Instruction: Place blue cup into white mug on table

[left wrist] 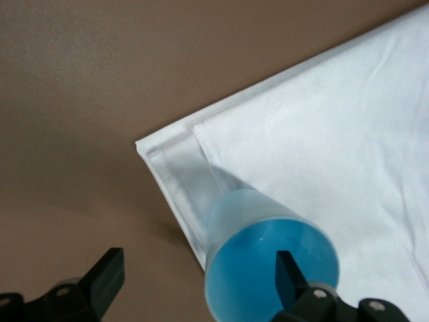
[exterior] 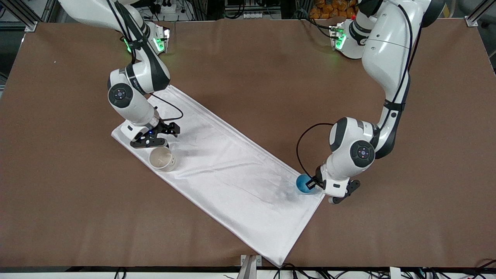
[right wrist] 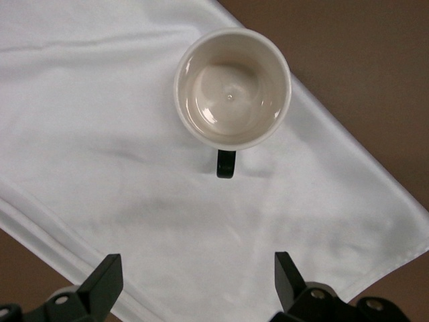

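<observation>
I see a small round bright blue plastic cup (exterior: 305, 183) standing on a corner of a white folded cloth (exterior: 224, 166) toward the left arm's end of the brown matte table (exterior: 252, 58). My left gripper (left wrist: 196, 260) is down at the cup with its jaws spread, one finger (left wrist: 289, 272) over the cup's mouth; I cannot tell if it touches the wall. The off-white cylindrical mug (exterior: 162, 159) with a dark handle sits upright on the cloth's other end. My right gripper (exterior: 164, 135) hangs released over the cloth beside it.
</observation>
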